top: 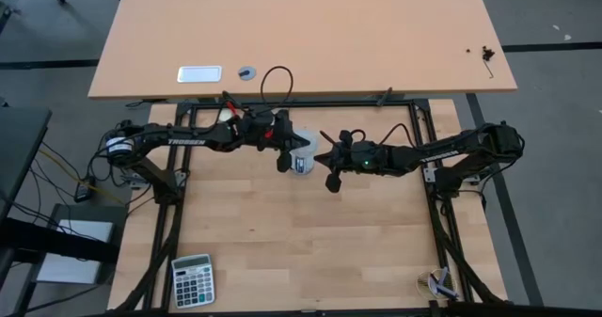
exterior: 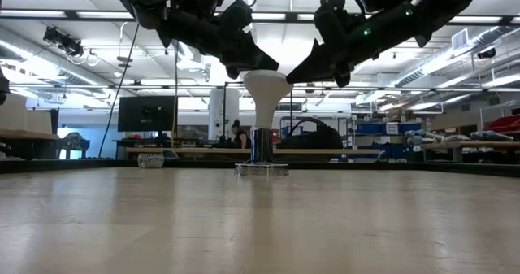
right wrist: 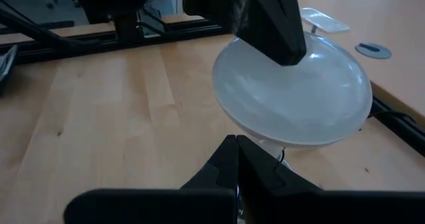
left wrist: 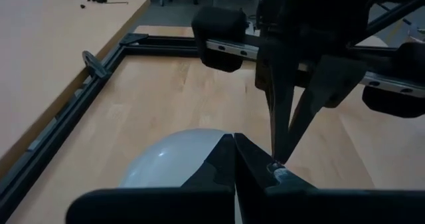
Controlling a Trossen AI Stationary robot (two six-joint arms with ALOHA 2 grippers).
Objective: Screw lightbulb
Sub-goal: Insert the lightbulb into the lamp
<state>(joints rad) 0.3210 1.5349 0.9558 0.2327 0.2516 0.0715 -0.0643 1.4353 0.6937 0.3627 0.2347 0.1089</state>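
Observation:
The white lightbulb [exterior: 266, 95] stands upright, dome face up, its narrow base in a metal socket [exterior: 261, 146] on a clear base at the table's middle. It also shows in the high view [top: 303, 153]. My left gripper [exterior: 268, 64] is shut and slants down onto the dome's top from the table's left. The right wrist view shows its fingers [right wrist: 275, 31] over the dome [right wrist: 299, 98]. My right gripper [exterior: 294, 76] is shut, its tips right beside the dome's right rim. Whether it touches the rim, I cannot tell. My left gripper lies with its shut fingertips [right wrist: 292, 51] on the bulb's dome face [right wrist: 312, 71], near the top. The fingers come slanting down from the table's left. The bulb stays upright in the socket. My right gripper: I cannot tell whether it touches the dome's rim [exterior: 288, 76].
A calculator [top: 193, 279] lies at the near left corner. Black frame rails [top: 428, 148] run along the table's sides. On the far tabletop lie a white tray [top: 199, 73] and a small round disc [top: 246, 72]. A small object [top: 440, 281] lies at the near right.

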